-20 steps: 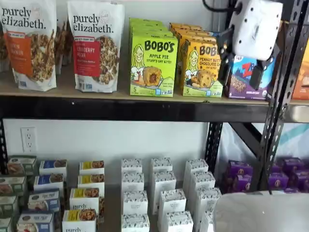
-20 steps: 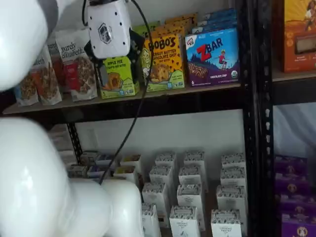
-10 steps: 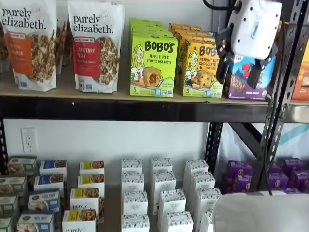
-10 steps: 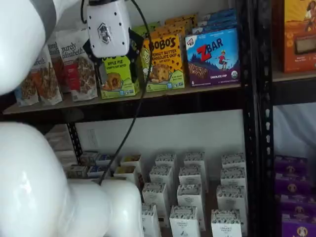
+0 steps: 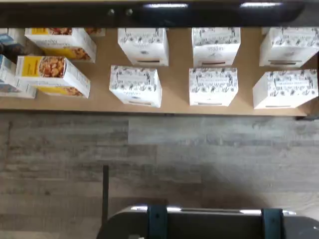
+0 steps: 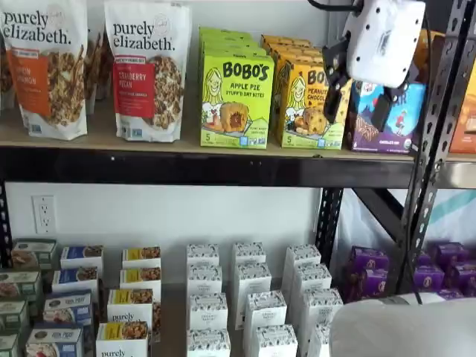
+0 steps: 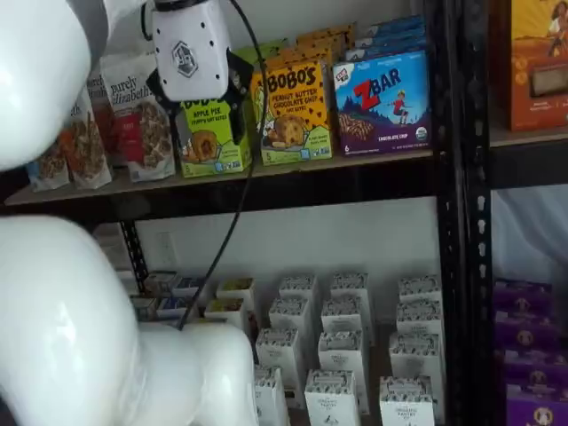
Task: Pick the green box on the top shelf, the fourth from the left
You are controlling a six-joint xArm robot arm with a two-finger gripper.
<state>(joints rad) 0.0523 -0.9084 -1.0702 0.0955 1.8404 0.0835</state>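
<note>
The green box (image 6: 236, 93), lime-green with "BOBO'S APPLE PIE", stands upright at the front of the top shelf (image 6: 186, 168), with more like it behind. It also shows in a shelf view (image 7: 213, 138), partly behind the gripper's body. My gripper (image 6: 359, 100) hangs in front of the shelf, level with the boxes. In that view it lies before the yellow Bobo's box (image 6: 309, 104) and the ZBar box (image 6: 383, 119). Its two black fingers stand apart with a plain gap and hold nothing. In a shelf view the gripper (image 7: 210, 108) overlaps the green box's top. The wrist view does not show the green box.
Purely Elizabeth pouches (image 6: 147, 71) stand left of the green box. A black upright (image 6: 435, 134) rises at the right. White patterned boxes (image 5: 135, 84) and yellow-labelled boxes (image 5: 52, 74) fill the lower shelf above a grey wood floor (image 5: 159, 154). The white arm (image 7: 62, 293) fills one view's left.
The gripper has risen a little and shifted slightly left toward the Bobo's boxes. Its fingers stay apart. The boxes have not moved.
</note>
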